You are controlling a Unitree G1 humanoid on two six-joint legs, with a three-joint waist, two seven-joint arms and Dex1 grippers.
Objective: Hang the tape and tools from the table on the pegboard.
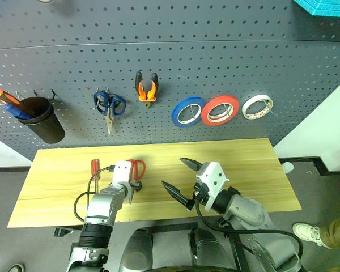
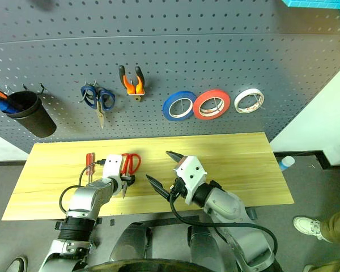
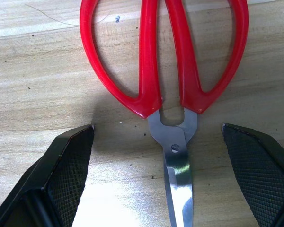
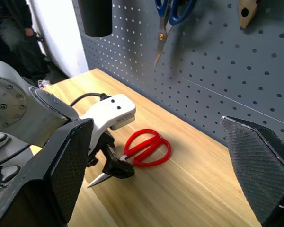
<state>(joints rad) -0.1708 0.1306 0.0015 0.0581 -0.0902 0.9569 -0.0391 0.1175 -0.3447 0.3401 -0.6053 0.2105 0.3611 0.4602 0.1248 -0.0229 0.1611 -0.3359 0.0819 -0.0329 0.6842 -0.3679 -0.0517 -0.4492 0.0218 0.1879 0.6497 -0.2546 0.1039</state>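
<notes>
Red plastic loops and a bright steel blade make up the red-handled scissors (image 3: 170, 94), which lie flat on the counter (image 1: 243, 164) near its front-left part, handles toward the pegboard (image 1: 215, 51). The left end effector (image 3: 173, 156) hangs released just above them, one finger on either side of the pivot, neither touching. The right end effector (image 1: 180, 181) is also released and empty, held above the counter's front middle.

Handling judgement: the scissors appear stiff and light. The polished blade is likely slippery; the shank just below the handles, at the pivot, looks like the best place to take hold, since it is narrow and leaves the loops free for a hook. Lying flat, they offer little height to pinch, so the fingers may scrape the wood.

The small red-handled screwdriver (image 1: 94, 169) lies just beside them. The red tape (image 1: 220, 110) and pliers (image 1: 147, 86) already hang on the pegboard.
</notes>
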